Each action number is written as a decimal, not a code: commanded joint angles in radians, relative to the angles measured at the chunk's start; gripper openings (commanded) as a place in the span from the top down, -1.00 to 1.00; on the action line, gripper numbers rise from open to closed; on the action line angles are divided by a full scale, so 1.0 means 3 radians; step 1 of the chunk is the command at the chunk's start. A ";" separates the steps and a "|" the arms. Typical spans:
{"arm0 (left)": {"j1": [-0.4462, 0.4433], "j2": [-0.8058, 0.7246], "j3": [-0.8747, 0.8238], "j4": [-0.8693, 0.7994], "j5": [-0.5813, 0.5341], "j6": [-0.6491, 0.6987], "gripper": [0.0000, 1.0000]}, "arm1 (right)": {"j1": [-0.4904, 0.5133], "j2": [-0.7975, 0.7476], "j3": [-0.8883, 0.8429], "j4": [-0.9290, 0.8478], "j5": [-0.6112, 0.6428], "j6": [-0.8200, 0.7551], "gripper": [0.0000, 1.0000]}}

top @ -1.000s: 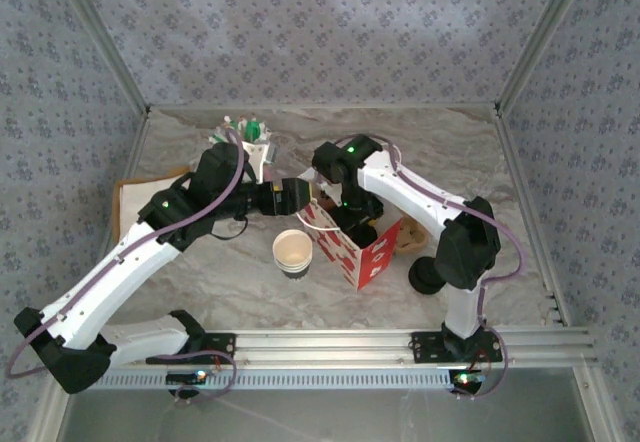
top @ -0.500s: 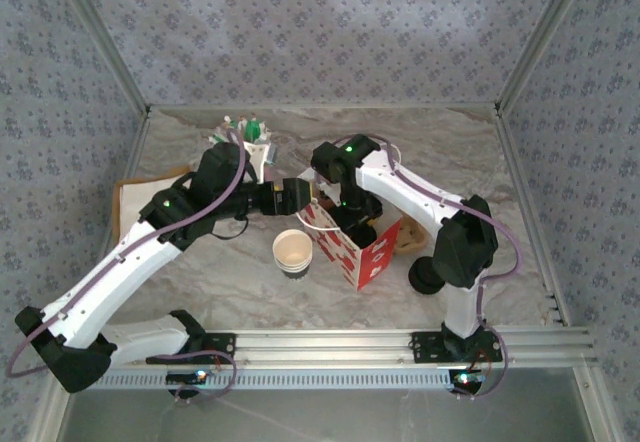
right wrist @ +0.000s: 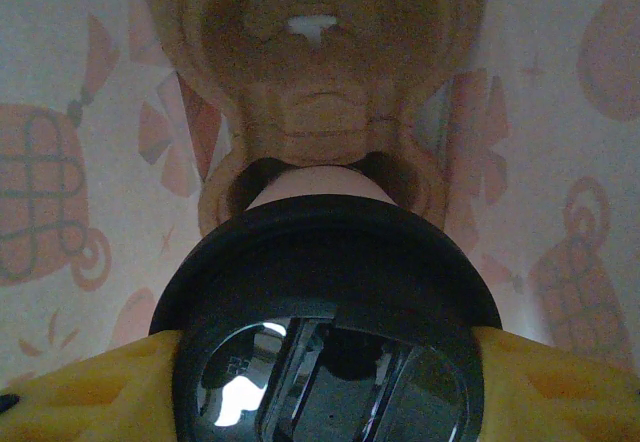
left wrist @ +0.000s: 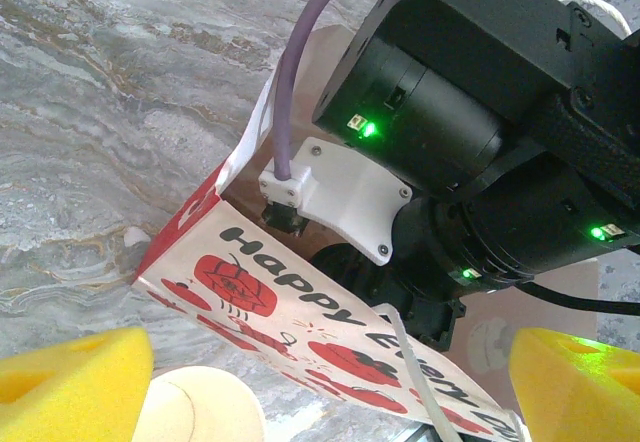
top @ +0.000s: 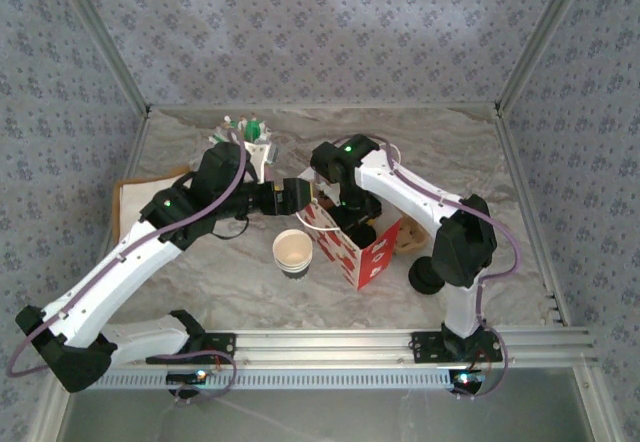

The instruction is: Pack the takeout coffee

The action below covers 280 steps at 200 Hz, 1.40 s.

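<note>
Inside the bag (right wrist: 60,112), my right claw (right wrist: 320,392) grips the coffee (right wrist: 320,184) by its lid (right wrist: 330,262), over the carrier (right wrist: 320,92) beyond. At the bag rim my left claw (left wrist: 320,387) stands wide. Nearly packed, I judge; remaining: seat it, release, withdraw.

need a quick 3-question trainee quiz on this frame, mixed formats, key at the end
1. True or false: the left gripper is clamped on the takeout coffee.
2. What does the right gripper reach into? A) the red-and-white paper bag B) a sink C) a drawer
3. Fill in: the right gripper's yellow pads sit on either side of the takeout coffee's black ____.

Key: 1 false, its jaws stand wide open next to the paper bag; 2 A; 3 lid.
</note>
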 commanded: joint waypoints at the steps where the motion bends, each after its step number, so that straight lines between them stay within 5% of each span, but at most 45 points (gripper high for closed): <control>1: -0.0017 0.0005 0.0102 0.0046 -0.0025 0.0066 -0.84 | 0.0009 0.0104 0.0037 -0.0044 -0.0082 -0.0071 -0.27; 280: -0.0020 0.0005 0.0084 0.0055 -0.0030 0.0055 -0.84 | -0.0034 0.0215 -0.0278 0.0306 -0.0177 -0.0159 -0.28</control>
